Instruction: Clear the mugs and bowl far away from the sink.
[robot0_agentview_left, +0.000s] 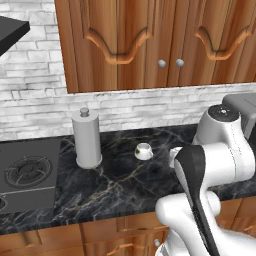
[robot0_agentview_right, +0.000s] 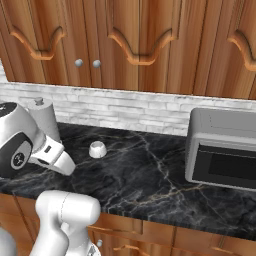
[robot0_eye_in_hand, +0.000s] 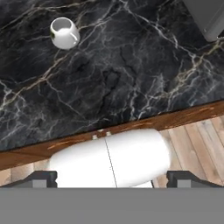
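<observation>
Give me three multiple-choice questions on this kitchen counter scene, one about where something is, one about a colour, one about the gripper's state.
1. What stands nearest the mug on the counter?
A. paper towel roll
B. microwave
C. kettle

2. What colour is the mug?
A. red
B. white
C. blue

3. How is the gripper?
A. shut on the mug
B. shut, empty
C. open, empty

Answers:
1 A: the paper towel roll stands close beside it, the microwave farther off.
2 B: it shows white against the black marble.
3 C: in the hand view the fingertips sit far apart with nothing between.
</observation>
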